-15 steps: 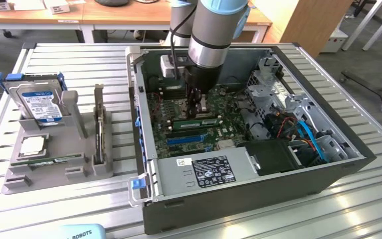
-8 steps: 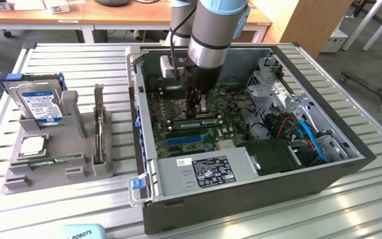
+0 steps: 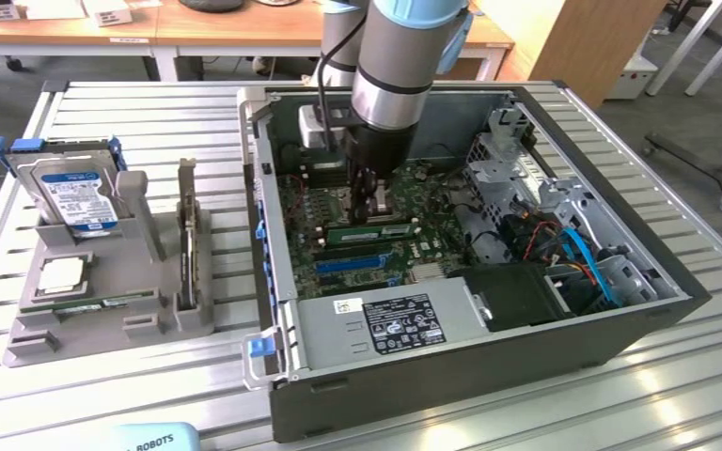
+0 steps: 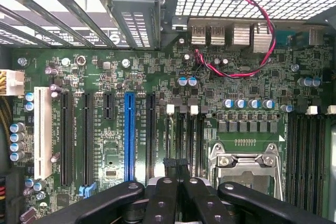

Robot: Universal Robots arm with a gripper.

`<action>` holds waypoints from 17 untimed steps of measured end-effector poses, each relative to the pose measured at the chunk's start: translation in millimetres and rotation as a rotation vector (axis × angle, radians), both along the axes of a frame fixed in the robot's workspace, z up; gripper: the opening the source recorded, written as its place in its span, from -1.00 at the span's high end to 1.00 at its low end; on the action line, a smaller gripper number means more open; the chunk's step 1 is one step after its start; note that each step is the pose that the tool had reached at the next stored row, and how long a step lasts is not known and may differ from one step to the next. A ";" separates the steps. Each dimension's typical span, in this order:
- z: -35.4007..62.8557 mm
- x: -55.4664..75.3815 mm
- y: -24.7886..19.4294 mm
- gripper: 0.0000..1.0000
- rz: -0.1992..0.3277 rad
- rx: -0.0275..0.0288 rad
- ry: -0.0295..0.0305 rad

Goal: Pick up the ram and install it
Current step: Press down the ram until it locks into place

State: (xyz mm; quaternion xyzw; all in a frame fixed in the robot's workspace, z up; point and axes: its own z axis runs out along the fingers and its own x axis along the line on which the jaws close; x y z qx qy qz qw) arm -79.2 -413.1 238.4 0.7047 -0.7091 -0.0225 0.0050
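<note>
The ram (image 3: 374, 229), a narrow green stick with dark chips, stands on edge in a motherboard slot inside the open computer case (image 3: 462, 376). My gripper (image 3: 365, 219) hangs straight down right above it, fingers shut, with nothing showing between them. I cannot tell whether the tips touch the stick. In the wrist view the shut gripper (image 4: 176, 162) sits over the black memory slots (image 4: 191, 135) next to the silver processor socket (image 4: 247, 161). The stick itself is hidden under the fingers there.
A grey holder (image 3: 35, 348) on the exterior view's left carries a hard drive (image 3: 79, 193), a square silver processor (image 3: 60, 274), a tall dark card (image 3: 185, 235) and a thin green strip (image 3: 98, 303). Drive cages and cables (image 3: 574, 254) crowd the case's right side.
</note>
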 end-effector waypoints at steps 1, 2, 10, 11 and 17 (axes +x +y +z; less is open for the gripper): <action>-0.1 -0.2 0.0 0.80 0.000 0.0000 0.0000; 0.0 -0.3 0.0 0.80 0.000 -0.0001 0.0001; -4.4 -0.3 0.0 0.80 0.000 0.0000 0.0000; -5.3 -0.3 0.0 0.80 0.000 0.0000 0.0000; -7.3 -0.3 -0.1 0.80 0.000 -0.0001 0.0001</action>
